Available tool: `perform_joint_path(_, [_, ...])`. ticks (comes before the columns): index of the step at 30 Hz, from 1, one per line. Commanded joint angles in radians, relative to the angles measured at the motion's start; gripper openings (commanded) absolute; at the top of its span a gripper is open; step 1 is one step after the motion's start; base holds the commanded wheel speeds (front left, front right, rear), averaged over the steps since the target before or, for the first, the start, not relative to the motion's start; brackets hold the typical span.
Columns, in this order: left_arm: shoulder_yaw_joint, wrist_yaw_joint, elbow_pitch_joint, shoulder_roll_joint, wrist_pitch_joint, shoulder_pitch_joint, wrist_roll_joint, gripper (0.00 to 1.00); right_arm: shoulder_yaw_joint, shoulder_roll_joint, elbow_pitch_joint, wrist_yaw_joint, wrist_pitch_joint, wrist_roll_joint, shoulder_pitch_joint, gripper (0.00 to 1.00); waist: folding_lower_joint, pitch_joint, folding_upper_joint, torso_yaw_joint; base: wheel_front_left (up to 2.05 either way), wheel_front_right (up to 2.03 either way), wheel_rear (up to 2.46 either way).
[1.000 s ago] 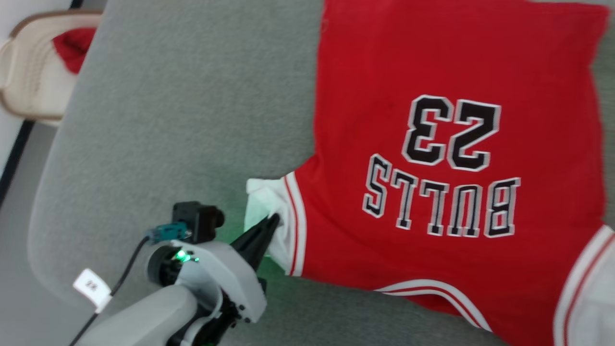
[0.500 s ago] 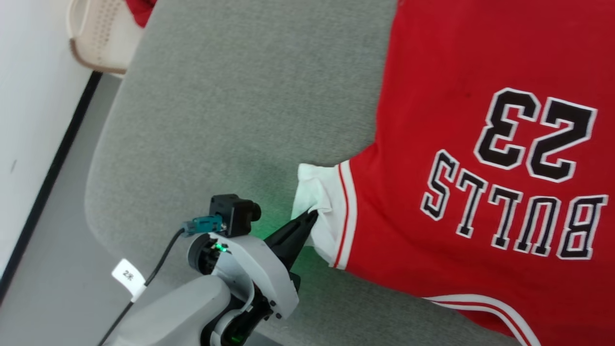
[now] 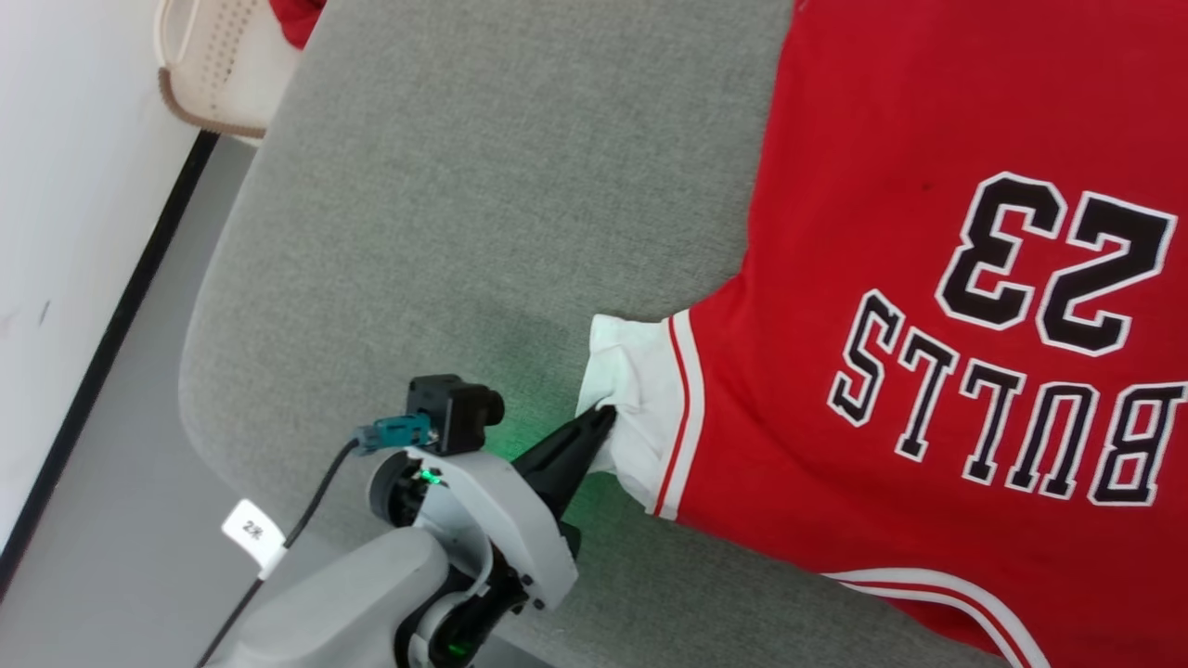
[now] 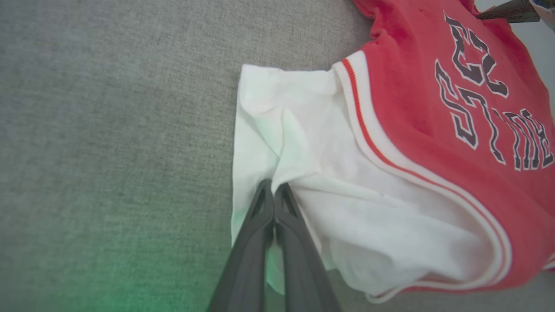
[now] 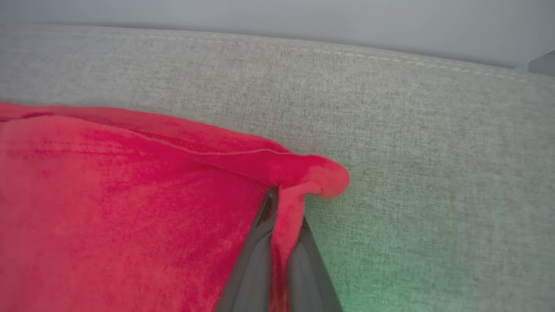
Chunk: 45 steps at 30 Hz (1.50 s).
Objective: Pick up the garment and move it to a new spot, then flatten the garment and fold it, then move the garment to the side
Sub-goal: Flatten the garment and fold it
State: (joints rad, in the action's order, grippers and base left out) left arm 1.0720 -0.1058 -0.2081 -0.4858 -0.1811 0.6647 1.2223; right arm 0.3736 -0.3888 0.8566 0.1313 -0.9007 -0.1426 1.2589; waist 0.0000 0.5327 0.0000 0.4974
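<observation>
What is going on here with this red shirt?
A two-armed robot is handling a red jersey that lies spread on a grey cushion. Its left gripper is shut on the white sleeve, and its right gripper is shut on a red corner. No fold is made yet.

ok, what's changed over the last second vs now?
Mostly the head view swung, so the whole picture slid right. The jersey itself lies as before on the grey cushion. The right hand is now shut on a red edge corner of the jersey. Unchanged: the left hand stays pinched on the white sleeve.
</observation>
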Motion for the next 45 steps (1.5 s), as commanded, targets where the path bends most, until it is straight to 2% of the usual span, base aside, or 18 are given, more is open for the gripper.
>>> perform_joint_path(1, [-0.001,-0.008,-0.023,-0.019,0.002,-0.019,0.004,0.00,-0.012,0.011,0.028,-0.001,-0.015,-0.007,-0.026,0.00,0.0000,-0.022,0.0000,-0.024,0.00,0.00,0.00])
perform_joint_path(7, [-0.012,-0.015,-0.022,-0.049,-0.004,-0.032,0.007,0.00,-0.092,0.027,0.032,-0.001,-0.010,0.093,-0.017,0.00,0.0000,-0.076,0.0000,-0.078,0.00,0.00,0.00])
perform_joint_path(14, [-0.025,-0.040,-0.006,-0.093,-0.001,-0.057,0.023,0.00,-0.195,0.027,-0.049,-0.001,-0.024,0.267,-0.095,0.00,0.0000,-0.139,0.0000,-0.150,0.00,0.00,0.00])
perform_joint_path(22, [-0.036,-0.075,0.024,-0.151,0.009,-0.099,0.046,0.00,-0.286,-0.010,-0.303,-0.001,-0.085,0.535,-0.339,0.00,0.0000,-0.223,0.0000,-0.244,0.00,0.00,0.00])
perform_joint_path(28, [-0.049,-0.100,0.051,-0.196,0.010,-0.132,0.069,0.00,-0.273,-0.014,-0.541,-0.001,-0.129,0.662,-0.573,0.00,0.0000,-0.271,0.0000,-0.309,0.00,0.00,0.00])
perform_joint_path(34, [-0.052,-0.124,0.075,-0.224,0.018,-0.158,0.074,0.00,-0.205,0.024,-0.753,-0.001,-0.166,0.700,-0.807,0.00,0.0000,-0.306,0.0000,-0.347,0.00,0.00,0.00])
perform_joint_path(38, [-0.056,-0.133,0.087,-0.238,0.011,-0.176,0.082,0.00,-0.162,0.063,-0.851,-0.001,-0.173,0.687,-0.941,0.00,0.0000,-0.322,0.0000,-0.370,0.00,0.00,0.00])
perform_joint_path(45, [-0.058,-0.140,0.101,-0.251,0.011,-0.196,0.094,0.00,-0.111,0.138,-0.910,-0.001,-0.143,0.660,-1.079,0.00,0.0000,-0.338,0.0000,-0.387,0.00,0.00,0.00])
